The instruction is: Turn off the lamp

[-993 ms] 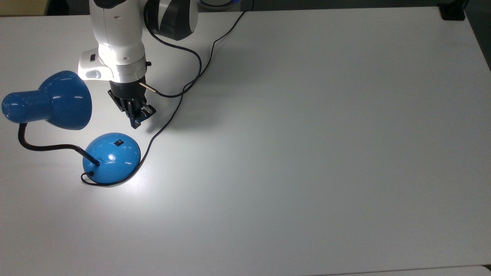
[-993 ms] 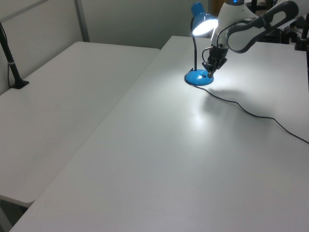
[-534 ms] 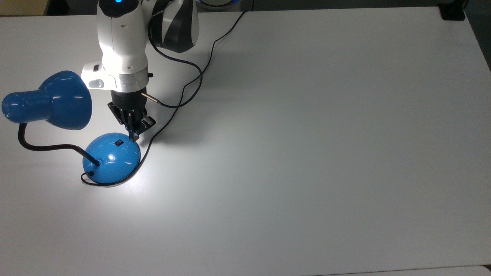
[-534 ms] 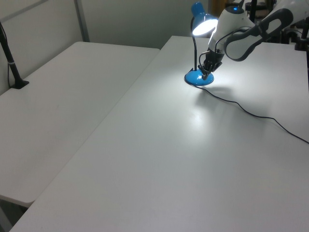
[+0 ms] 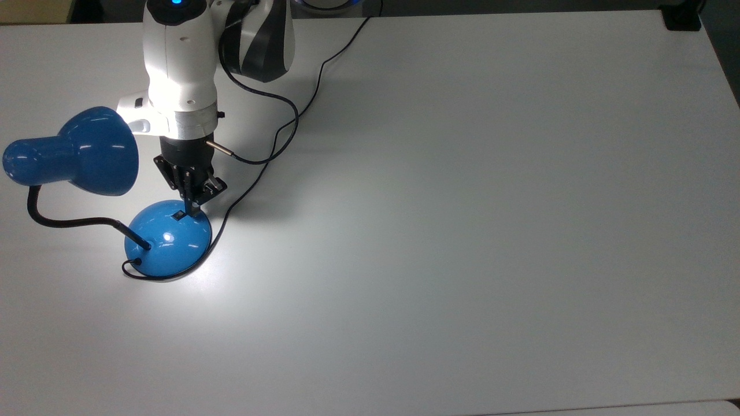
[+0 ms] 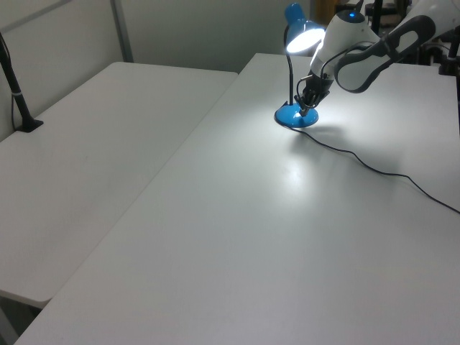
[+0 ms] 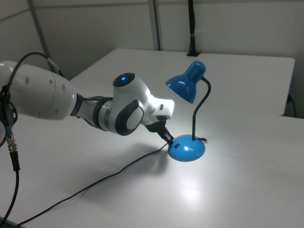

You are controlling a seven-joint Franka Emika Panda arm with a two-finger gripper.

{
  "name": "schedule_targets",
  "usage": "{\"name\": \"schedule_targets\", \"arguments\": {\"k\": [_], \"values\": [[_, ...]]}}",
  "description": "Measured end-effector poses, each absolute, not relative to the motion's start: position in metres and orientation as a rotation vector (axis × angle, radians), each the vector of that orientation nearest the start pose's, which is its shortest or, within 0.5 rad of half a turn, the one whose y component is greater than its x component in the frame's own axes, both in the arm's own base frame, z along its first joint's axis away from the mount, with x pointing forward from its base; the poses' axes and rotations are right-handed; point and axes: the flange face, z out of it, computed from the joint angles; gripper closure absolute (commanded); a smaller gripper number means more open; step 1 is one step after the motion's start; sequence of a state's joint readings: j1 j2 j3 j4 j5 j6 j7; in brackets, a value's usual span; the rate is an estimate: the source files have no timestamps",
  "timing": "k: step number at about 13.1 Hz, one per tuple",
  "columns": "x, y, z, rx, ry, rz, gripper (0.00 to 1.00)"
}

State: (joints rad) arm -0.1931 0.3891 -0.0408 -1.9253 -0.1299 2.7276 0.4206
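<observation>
Lamp (image 5: 165, 237) lit near top view's left table (image 5: 462, 231) edge, shade aimed right, wide bare tabletop rightward, gripper (image 5: 188, 211) fingers closed together, holding nothing, tips beside base switch (image 5: 178, 216).

In the top view, the lamp (image 5: 167, 238) sits on the desk (image 5: 462, 231), with the tool (image 5: 189, 205) at the base's one o'clock.

The pincer (image 5: 191, 209) fingertips are covering part of the switch (image 5: 178, 216) on the lamp (image 5: 167, 237) base in the top view, so contact is not resolving. In the left view, the pincer (image 6: 305, 111) is appearing too small to show finger spacing. The cord (image 5: 272, 144) is running off the tabletop (image 5: 462, 231) far edge. The arm (image 7: 42, 99) is being cut off by the right view's left edge.
</observation>
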Motion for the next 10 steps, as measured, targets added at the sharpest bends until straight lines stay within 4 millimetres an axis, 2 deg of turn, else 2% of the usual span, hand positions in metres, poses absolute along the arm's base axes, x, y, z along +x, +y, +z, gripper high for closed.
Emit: {"name": "schedule_targets", "arguments": {"k": [3,10], "values": [[0.6392,-0.1562,0.3321,-3.028,0.84,-0.669,1.0],[0.6387,-0.158,0.3258,-3.04,0.835,-0.655,1.0]]}}
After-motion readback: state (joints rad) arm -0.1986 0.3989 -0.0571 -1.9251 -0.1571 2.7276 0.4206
